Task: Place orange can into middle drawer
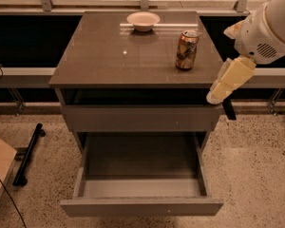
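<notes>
The orange can (pixel 186 50) stands upright on the grey-brown cabinet top (pixel 109 56), near its right edge. Below it the middle drawer (pixel 141 206) is pulled out wide and nothing lies on its light grey floor. My gripper (pixel 226 106) hangs off the white and cream arm at the right. It sits just past the cabinet's right front corner, to the can's right. It holds nothing that I can see.
A white bowl (pixel 143 20) sits at the back of the cabinet top. The uppermost drawer front (pixel 137 118) is shut. A cardboard box (pixel 0 167) and a black bar (pixel 27 153) lie on the speckled floor at the left. A railing runs behind the cabinet.
</notes>
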You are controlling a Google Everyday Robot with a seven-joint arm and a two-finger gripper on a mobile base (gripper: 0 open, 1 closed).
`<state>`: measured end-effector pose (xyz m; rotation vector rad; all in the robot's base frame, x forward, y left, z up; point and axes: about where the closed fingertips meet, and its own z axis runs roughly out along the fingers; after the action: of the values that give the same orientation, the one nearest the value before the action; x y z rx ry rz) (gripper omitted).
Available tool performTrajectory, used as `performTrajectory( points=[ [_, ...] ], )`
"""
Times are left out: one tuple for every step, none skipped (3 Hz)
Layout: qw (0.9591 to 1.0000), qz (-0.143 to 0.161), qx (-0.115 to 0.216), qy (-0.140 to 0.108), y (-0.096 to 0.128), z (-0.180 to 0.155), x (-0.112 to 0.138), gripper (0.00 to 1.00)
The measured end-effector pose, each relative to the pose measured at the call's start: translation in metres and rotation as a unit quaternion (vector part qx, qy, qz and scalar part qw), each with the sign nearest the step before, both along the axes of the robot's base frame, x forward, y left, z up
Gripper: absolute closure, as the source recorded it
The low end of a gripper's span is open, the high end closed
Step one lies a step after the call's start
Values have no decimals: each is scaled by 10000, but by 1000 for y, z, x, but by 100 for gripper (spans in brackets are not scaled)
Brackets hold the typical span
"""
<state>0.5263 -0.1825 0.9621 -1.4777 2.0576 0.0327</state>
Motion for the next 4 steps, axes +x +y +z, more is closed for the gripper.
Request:
performTrajectory(
  points=[
    [10000, -32, 47, -28, 1, 0, 2, 0],
    [9992, -202, 297, -177, 6, 1, 15, 0],
    [9944, -362, 862, -487, 13, 4, 46, 0],
    [9862, -527, 1365, -777, 19, 3, 78, 0]
  ],
)
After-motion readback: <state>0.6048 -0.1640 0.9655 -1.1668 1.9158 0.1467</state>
